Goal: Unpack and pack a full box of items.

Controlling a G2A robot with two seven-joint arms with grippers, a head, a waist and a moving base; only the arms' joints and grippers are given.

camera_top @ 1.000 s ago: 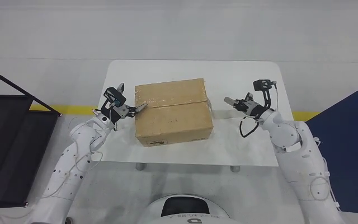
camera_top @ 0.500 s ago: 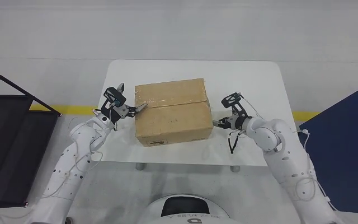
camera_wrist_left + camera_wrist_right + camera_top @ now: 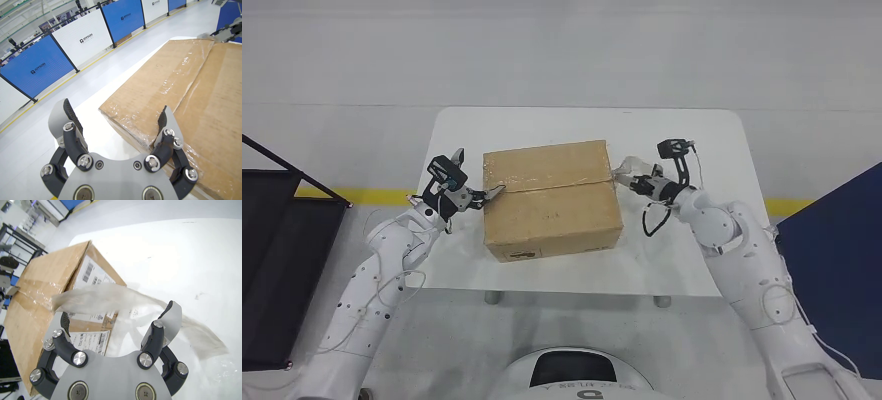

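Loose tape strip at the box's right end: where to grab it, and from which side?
Grip the tape strip on its free tail, just off the labelled end of the box, coming from that end. It is a flat ribbon, one end stuck at the top seam, so pinch across its flat faces. The open right gripper seems to straddle it.

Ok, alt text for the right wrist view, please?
A loose strip of translucent greyish packing tape stretches from the top edge of a brown cardboard box across the open right end effector. The box, with white shipping labels on its side, sits on a white table.
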